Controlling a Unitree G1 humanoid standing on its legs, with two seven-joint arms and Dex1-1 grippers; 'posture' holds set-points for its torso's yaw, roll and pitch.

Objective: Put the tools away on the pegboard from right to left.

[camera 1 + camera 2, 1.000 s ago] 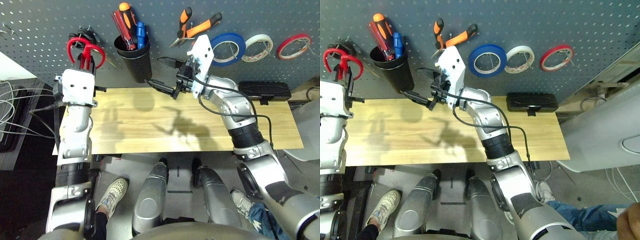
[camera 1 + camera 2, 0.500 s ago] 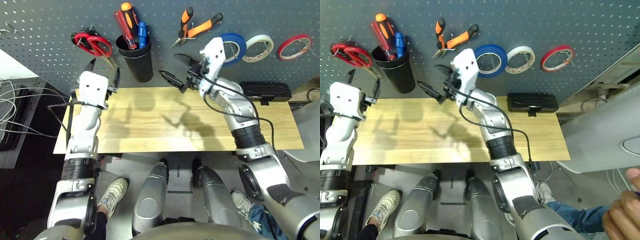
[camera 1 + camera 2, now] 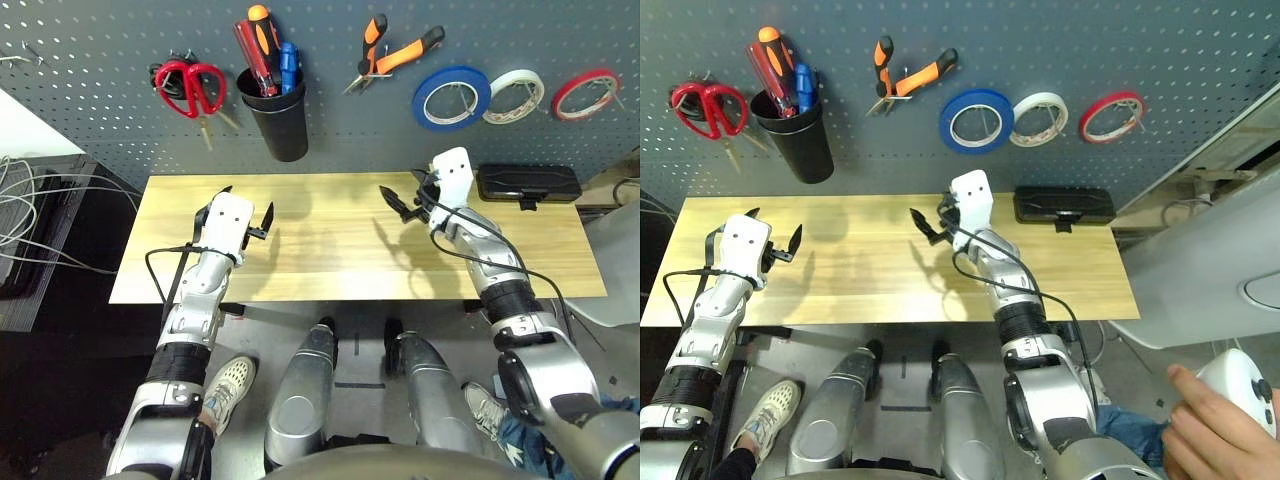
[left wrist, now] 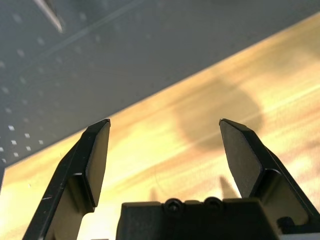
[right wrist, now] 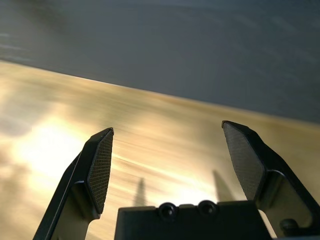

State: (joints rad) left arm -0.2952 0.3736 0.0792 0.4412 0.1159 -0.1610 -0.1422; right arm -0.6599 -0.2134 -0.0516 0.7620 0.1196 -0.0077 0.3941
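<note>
On the pegboard (image 3: 100, 60) hang, from left to right, the red-handled scissors (image 3: 190, 82), a black cup (image 3: 280, 125) holding the small blue-handled screwdriver (image 3: 288, 62), the orange-and-black pliers (image 3: 395, 52) and the blue tape ring (image 3: 453, 97). My left gripper (image 3: 245, 205) is low over the left part of the wooden table (image 3: 330, 260), open and empty; its fingers (image 4: 95, 155) stand wide apart. My right gripper (image 3: 400, 195) hovers over the table's back middle, below the pliers, also open with nothing between its fingers (image 5: 100, 165).
A white tape ring (image 3: 517, 95) and a red tape ring (image 3: 587, 92) hang right of the blue one. A red screwdriver and an orange-and-black one share the cup. A black case (image 3: 528, 183) lies at the table's back right. A person's hand (image 3: 1230, 420) holds a white device at lower right.
The left gripper let go of the red scissors, which now hang on their hook. Both arms came down from the pegboard to just above the table.
</note>
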